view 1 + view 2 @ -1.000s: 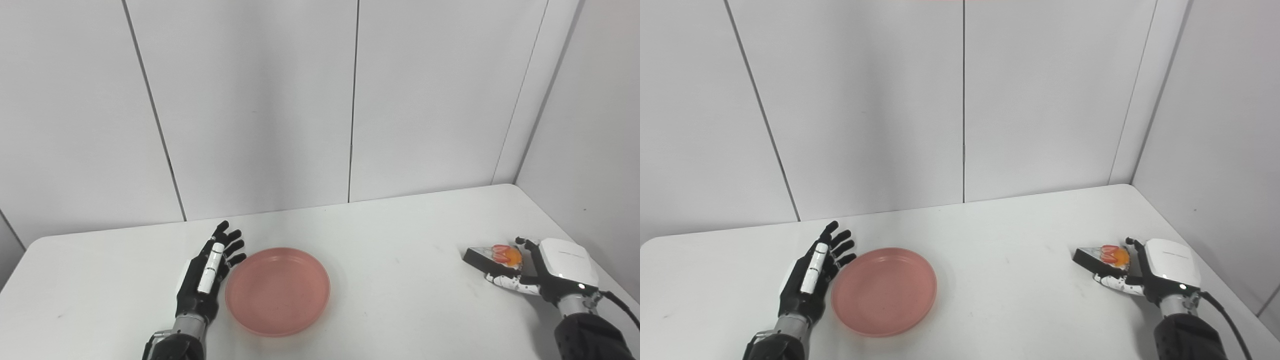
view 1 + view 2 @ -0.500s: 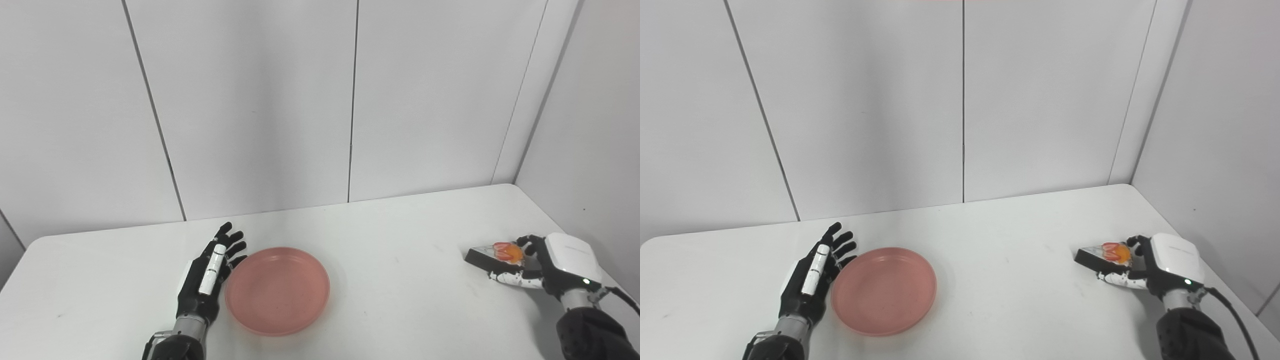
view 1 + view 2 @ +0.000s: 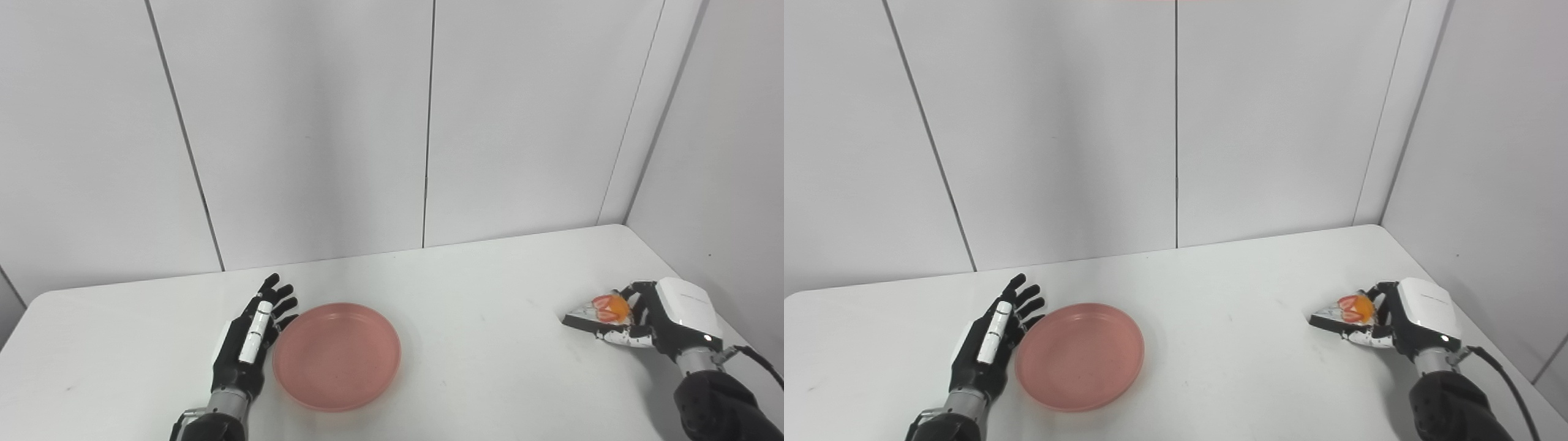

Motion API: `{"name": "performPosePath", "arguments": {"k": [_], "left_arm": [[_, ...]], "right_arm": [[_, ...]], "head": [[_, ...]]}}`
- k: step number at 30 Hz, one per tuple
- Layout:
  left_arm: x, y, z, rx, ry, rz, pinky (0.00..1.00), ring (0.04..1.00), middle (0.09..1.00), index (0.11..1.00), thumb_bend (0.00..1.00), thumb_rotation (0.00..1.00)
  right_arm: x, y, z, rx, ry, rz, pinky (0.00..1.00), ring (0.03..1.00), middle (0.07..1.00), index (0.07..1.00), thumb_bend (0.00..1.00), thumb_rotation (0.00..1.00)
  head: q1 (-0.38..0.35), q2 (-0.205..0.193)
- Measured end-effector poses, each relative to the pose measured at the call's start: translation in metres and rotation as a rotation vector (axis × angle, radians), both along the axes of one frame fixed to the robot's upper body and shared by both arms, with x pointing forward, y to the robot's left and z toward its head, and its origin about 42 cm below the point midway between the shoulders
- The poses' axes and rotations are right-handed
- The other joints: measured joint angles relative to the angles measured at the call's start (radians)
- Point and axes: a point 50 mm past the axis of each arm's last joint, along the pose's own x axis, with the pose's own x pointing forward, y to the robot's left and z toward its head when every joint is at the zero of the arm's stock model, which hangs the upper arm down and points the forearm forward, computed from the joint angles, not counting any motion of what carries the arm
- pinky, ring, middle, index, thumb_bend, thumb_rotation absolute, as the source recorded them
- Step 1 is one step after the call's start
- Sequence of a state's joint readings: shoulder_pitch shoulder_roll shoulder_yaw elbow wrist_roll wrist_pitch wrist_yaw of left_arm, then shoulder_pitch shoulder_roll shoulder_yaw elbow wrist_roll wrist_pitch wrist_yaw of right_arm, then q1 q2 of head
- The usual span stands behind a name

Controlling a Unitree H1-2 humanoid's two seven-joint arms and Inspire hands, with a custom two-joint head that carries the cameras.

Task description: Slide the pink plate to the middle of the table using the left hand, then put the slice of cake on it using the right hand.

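We saw the pink plate (image 3: 337,355), round, shallow and empty, lying flat in the lower middle of the frame. The slice of cake (image 3: 597,313), a wedge topped with red and orange fruit, sat tilted at the lower right, its tip pointing left.

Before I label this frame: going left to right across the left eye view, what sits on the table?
left hand → pink plate → slice of cake → right hand, closed on the cake.
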State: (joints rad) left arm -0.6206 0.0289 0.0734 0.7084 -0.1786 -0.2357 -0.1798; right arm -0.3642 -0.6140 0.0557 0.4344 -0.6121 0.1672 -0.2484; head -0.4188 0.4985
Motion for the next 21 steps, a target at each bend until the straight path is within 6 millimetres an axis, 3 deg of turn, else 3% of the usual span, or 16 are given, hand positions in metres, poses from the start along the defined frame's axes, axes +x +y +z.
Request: {"name": "performPosePath", "arguments": {"k": [8,13,18,21], "left_arm": [[0.0,0.0,0.0,0.004,0.001,0.001,0.75,0.837,0.86,0.89,0.72,0.79],[0.0,0.0,0.0,0.003,0.001,0.0,0.75,0.838,0.866,0.89,0.7,0.78],[-0.001,0.0,0.001,0.004,-0.002,0.0,0.75,0.834,0.865,0.886,0.69,0.78],[-0.002,-0.001,0.002,0.004,-0.002,-0.001,0.75,0.836,0.866,0.887,0.7,0.77]], "right_arm": [[-0.005,0.002,0.001,0.02,-0.011,0.014,0.27,0.331,0.393,0.477,0.5,0.15],[-0.014,0.009,0.004,0.049,-0.034,0.042,0.23,0.291,0.369,0.479,0.51,0.15],[-0.023,0.029,0.01,0.102,-0.059,0.101,0.18,0.236,0.314,0.474,0.51,0.15],[-0.025,0.048,0.025,0.125,-0.115,0.159,0.17,0.231,0.317,0.476,0.5,0.15]], "head": [[0.003,0.002],[0.009,0.002],[0.023,0.002],[0.046,0.003]]}}
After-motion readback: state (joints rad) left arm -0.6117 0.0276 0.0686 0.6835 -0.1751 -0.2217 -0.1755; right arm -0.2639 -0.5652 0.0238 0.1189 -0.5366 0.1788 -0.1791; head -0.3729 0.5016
